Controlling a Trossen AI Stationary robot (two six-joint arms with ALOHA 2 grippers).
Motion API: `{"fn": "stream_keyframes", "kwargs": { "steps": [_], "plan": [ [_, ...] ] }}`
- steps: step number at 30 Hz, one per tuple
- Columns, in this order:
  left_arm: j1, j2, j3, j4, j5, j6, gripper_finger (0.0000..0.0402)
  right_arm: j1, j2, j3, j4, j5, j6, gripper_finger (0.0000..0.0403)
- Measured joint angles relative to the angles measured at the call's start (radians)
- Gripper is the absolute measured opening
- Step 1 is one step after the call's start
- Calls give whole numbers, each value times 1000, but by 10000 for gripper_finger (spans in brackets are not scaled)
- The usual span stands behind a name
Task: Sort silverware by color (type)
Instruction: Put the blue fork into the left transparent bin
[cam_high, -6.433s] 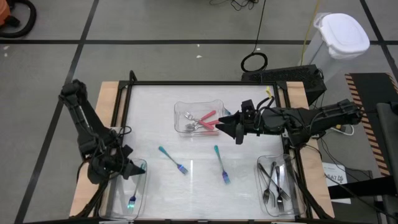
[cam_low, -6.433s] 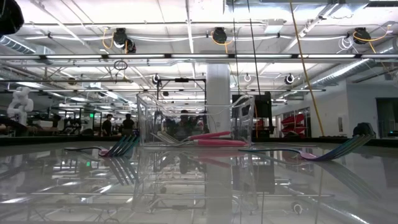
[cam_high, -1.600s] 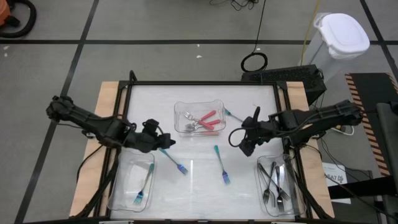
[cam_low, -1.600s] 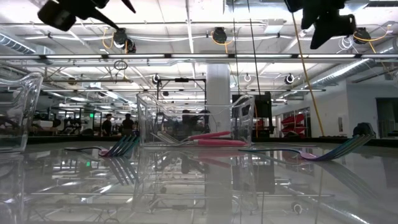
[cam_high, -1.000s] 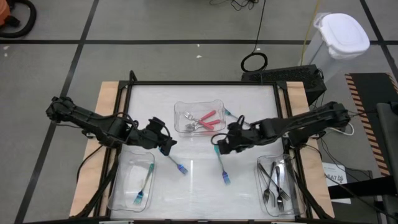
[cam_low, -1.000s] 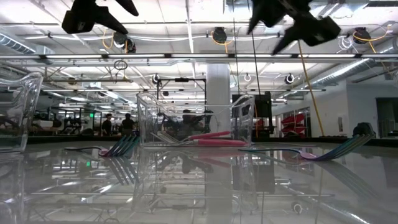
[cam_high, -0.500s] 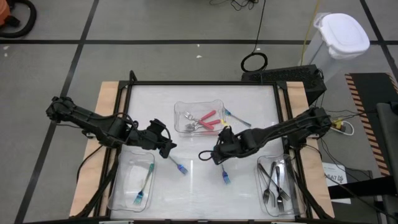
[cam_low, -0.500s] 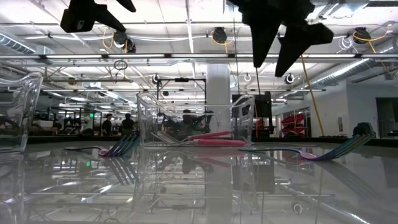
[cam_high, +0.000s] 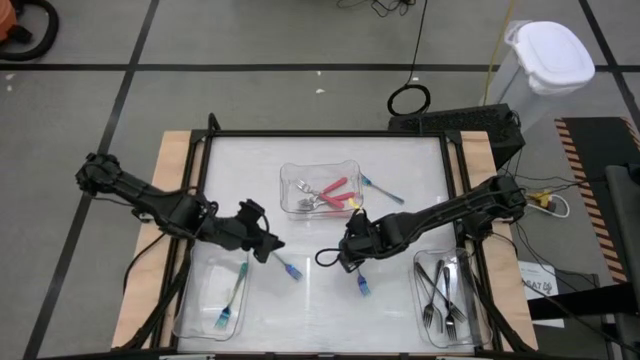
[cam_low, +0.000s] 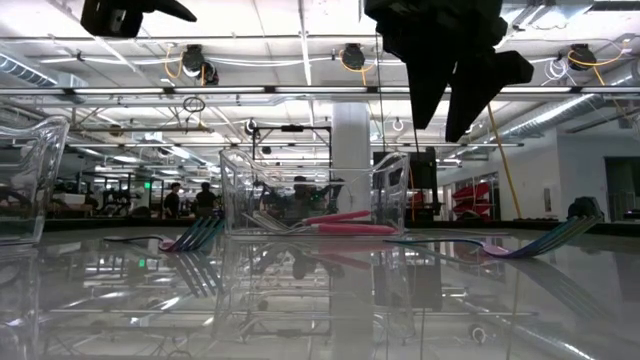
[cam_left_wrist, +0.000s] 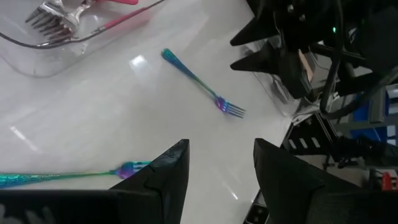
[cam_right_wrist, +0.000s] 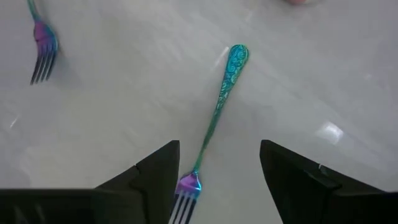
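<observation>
Two teal-handled forks lie flat on the white table (cam_high: 320, 300). One fork (cam_high: 291, 271) lies just past the fingertips of my left gripper (cam_high: 266, 247), which is open above the table; in the left wrist view this fork (cam_left_wrist: 74, 176) shows beside my gripper (cam_left_wrist: 221, 162). The other fork (cam_high: 363, 286) lies under my right gripper (cam_high: 347, 258), also open; its handle (cam_right_wrist: 219, 102) runs out from between the fingers. In the low view my right gripper (cam_low: 445, 125) hangs well above the tabletop. A third teal fork (cam_high: 381, 188) lies by the centre tray.
A clear centre tray (cam_high: 320, 168) holds pink-handled and silver pieces. A clear tray at the near left (cam_high: 200, 300) holds one teal fork (cam_high: 229, 305). A clear tray at the near right (cam_high: 468, 300) holds dark grey forks (cam_high: 445, 300). A black frame (cam_high: 320, 133) rims the table.
My right gripper has gone toward the table's near edge and come down, and now hangs over the middle teal fork. My left gripper has shifted toward the middle of the table. The forks have stayed where they were.
</observation>
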Motion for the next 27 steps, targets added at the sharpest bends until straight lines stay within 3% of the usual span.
{"fn": "stream_keyframes", "kwargs": {
  "steps": [8,15,21,24,27],
  "plan": [
    [-36,0,0,-18,-27,1,178,31,0,0,3,54,-6,217],
    [-80,3,0,-33,-32,1,178,62,0,0,5,81,117,217],
    [-92,3,0,-38,-98,2,178,50,1,-3,6,81,84,217],
    [-92,3,0,-38,-107,2,178,36,7,-32,11,41,76,217],
    [-92,3,0,-37,-107,2,178,18,7,-88,79,-63,74,217]
  ]
}}
